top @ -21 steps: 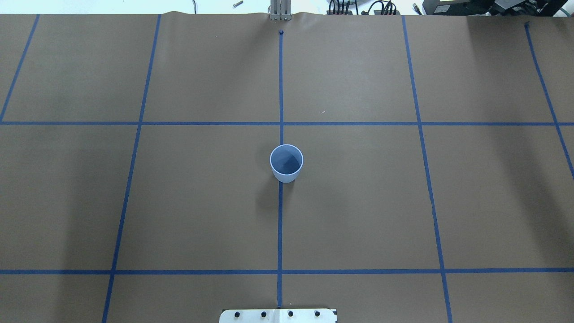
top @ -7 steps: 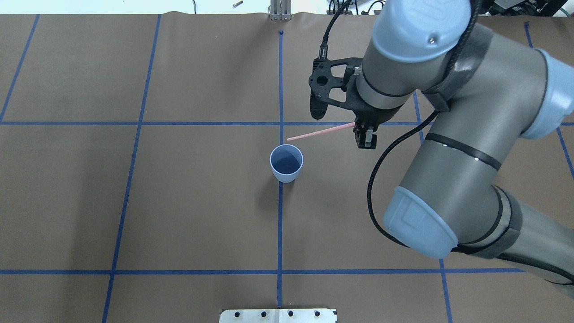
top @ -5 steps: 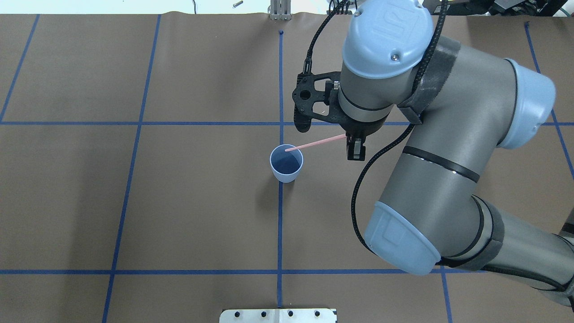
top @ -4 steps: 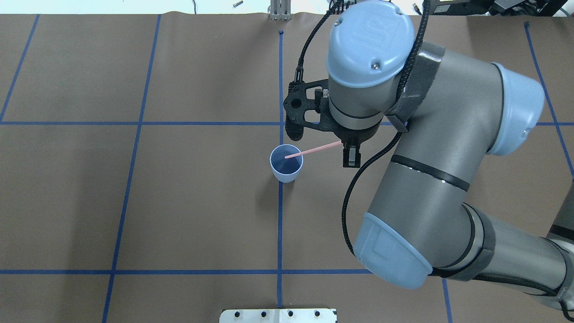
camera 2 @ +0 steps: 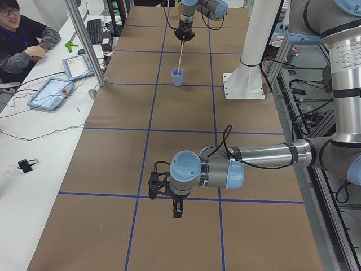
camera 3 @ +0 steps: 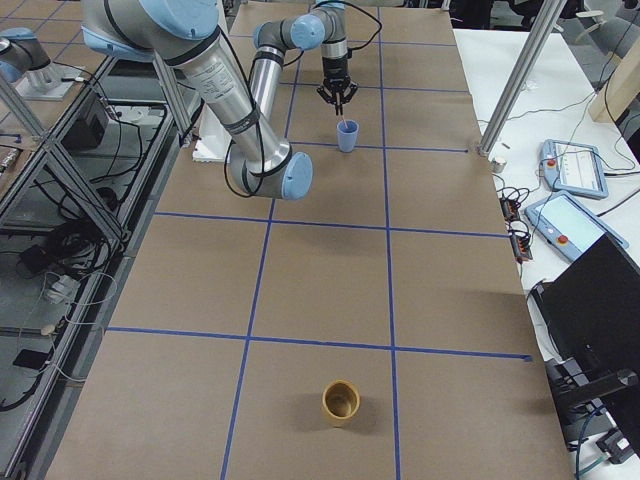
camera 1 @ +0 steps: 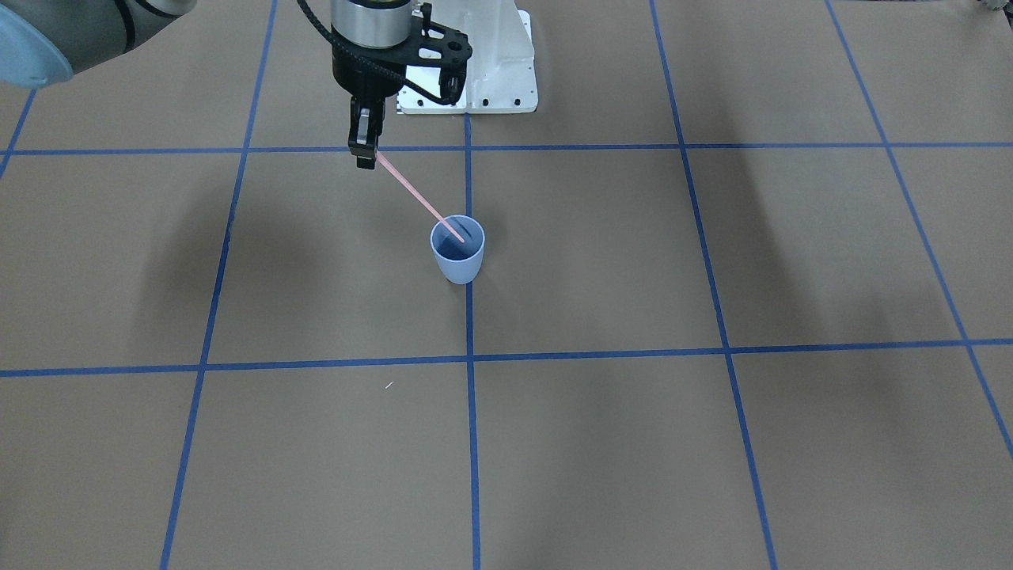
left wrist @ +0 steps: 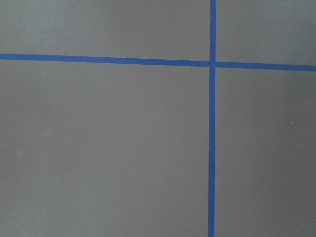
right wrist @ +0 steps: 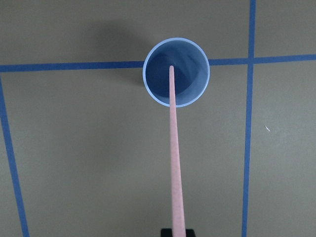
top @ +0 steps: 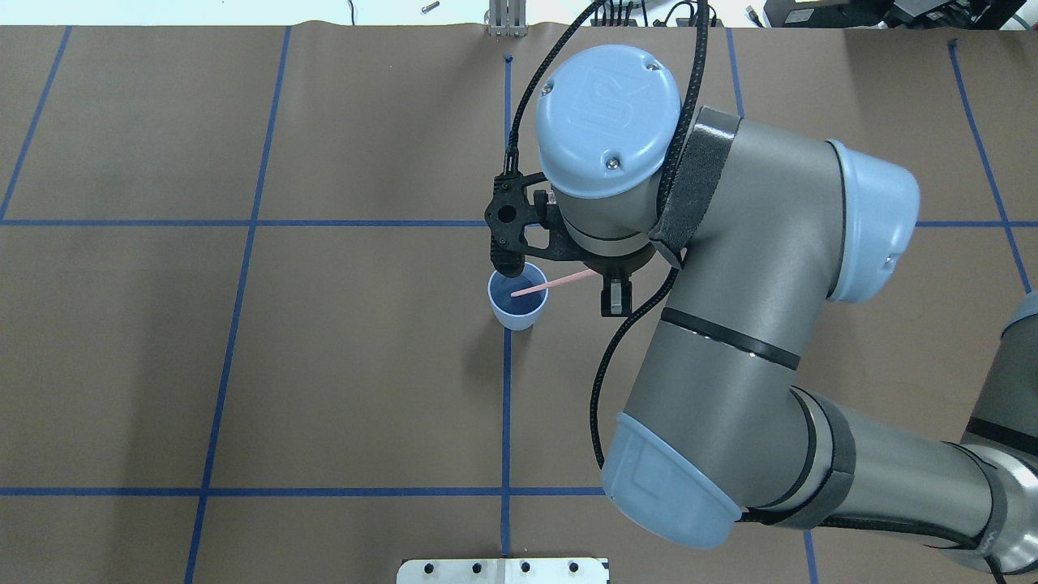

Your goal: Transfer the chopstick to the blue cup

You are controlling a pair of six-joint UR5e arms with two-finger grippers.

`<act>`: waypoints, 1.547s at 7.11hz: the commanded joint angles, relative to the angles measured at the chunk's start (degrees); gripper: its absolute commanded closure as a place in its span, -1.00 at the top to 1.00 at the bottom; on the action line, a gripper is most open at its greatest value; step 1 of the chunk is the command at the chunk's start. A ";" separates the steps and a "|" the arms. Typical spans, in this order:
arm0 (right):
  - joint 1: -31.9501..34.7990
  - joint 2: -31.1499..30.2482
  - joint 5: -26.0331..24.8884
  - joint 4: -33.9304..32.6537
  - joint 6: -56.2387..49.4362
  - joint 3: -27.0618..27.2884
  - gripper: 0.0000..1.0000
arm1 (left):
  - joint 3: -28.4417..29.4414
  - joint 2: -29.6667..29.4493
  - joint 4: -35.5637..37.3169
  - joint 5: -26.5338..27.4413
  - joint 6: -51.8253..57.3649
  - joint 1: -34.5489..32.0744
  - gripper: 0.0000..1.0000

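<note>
The blue cup (top: 517, 313) stands upright on the centre tape line; it also shows in the front-facing view (camera 1: 457, 260) and the right wrist view (right wrist: 190, 74). My right gripper (camera 1: 364, 161) is shut on the upper end of the pale pink chopstick (camera 1: 415, 198), which hangs steeply down. Its lower tip sits in the cup's mouth in the overhead view (top: 551, 285) and the right wrist view (right wrist: 174, 148). My left gripper (camera 2: 176, 212) hovers over bare table far from the cup; I cannot tell if it is open or shut.
A brown cup (camera 3: 340, 402) stands at the table's end on my right. The white base plate (camera 1: 506, 79) lies behind the blue cup. An operator (camera 2: 22, 39) and tablets (camera 2: 53, 93) are beyond the far table edge. Blue tape lines grid the brown table.
My right arm came in from the right with the chopstick and moved left. The stick's tip went from beside the cup's rim to inside its mouth.
</note>
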 commanded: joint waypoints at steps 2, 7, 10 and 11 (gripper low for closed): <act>-1.24 0.18 -1.88 4.67 0.05 -4.26 -0.67 | 0.24 0.00 -0.06 0.00 0.00 0.09 0.97; -5.37 -2.19 -8.21 11.87 -0.57 -5.24 0.21 | 0.33 -0.09 -0.06 0.00 -0.09 0.09 0.97; -4.50 -1.67 -7.78 15.49 0.31 -1.04 0.54 | 0.68 -0.09 -0.06 0.00 0.00 0.09 0.97; -3.97 -1.58 -7.78 15.58 0.74 0.46 0.66 | 0.68 -0.09 -0.06 0.00 0.00 0.09 0.97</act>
